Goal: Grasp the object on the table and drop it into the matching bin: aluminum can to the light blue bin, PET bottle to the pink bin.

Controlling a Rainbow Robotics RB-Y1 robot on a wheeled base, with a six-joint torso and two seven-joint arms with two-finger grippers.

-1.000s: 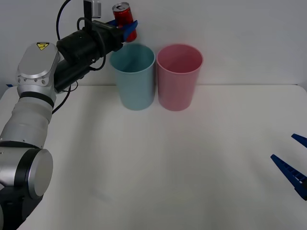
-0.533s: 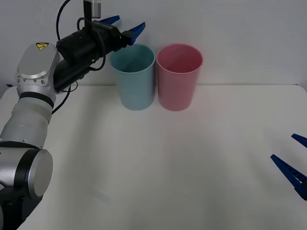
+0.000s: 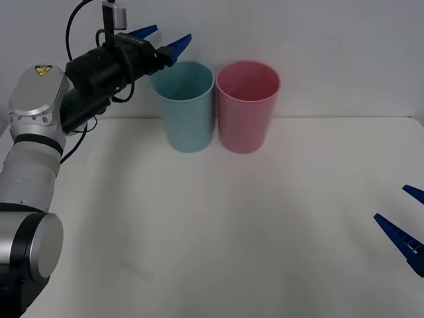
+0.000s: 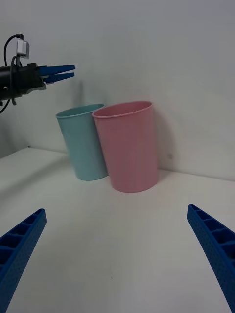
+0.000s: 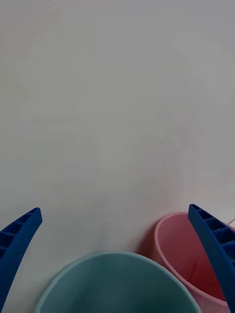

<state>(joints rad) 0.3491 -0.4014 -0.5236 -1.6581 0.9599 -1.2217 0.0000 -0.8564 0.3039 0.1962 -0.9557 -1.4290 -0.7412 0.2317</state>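
My left gripper (image 3: 163, 38) was raised above the table (image 3: 218, 218), just over the near-left rim of the light blue bin (image 3: 189, 116). Its blue ribbed fingers (image 3: 177, 46) were spread wide apart with nothing between them. From the left wrist view the two fingers (image 5: 211, 249) framed the bin's open mouth (image 5: 112, 283) directly below, with the pink bin (image 5: 178, 257) beside it. In the right wrist view the same gripper (image 4: 58, 72) hung level over the light blue bin (image 4: 83, 144), pointing toward the wall.

The light blue bin and pink bin (image 3: 247, 109) stood upright side by side at the far edge of the table, walls touching or very nearly so; I could not settle which from these angles.

The aluminum can: I could not make it out. What I saw of the light blue bin's interior in the left wrist view was shaded and cut off at the frame edge, so I could not say whether the can lay inside.

My right gripper (image 3: 405, 225) was parked well above the near right side of the table, well apart from both bins. Its fingers (image 4: 215, 249) were held wide open, gripping nothing.
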